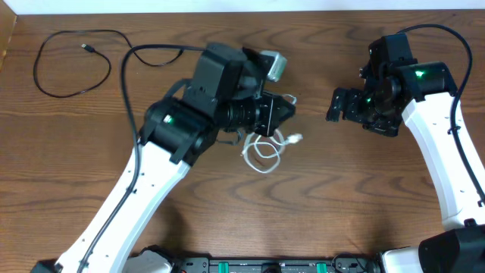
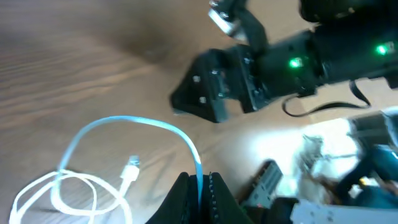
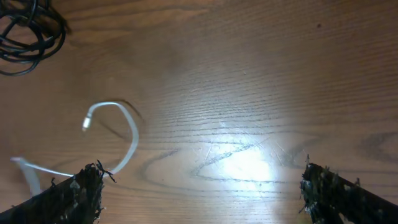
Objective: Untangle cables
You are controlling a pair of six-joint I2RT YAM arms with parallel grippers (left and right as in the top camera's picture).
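Observation:
The white cable (image 1: pixel 264 155) hangs in small loops in the air just under my left gripper (image 1: pixel 289 104). In the left wrist view the white cable (image 2: pixel 155 124) arcs up from its coils and runs down between the jaws of my left gripper (image 2: pixel 199 184), which is shut on it. One black cable (image 1: pixel 45 76) lies as a wide loop at the far left, its plug free. A black coil (image 3: pixel 25 31) shows at the top left of the right wrist view. My right gripper (image 1: pixel 339 106) (image 3: pixel 205 193) hangs wide open and empty, to the right of the white cable (image 3: pixel 127 134).
A black cord (image 1: pixel 151 50) curves from the upper left toward the left arm; whether it belongs to the arm I cannot tell. The right gripper's black body (image 2: pixel 214 93) faces the left gripper at close range. Bare wooden table (image 1: pixel 341 205) spreads along the front.

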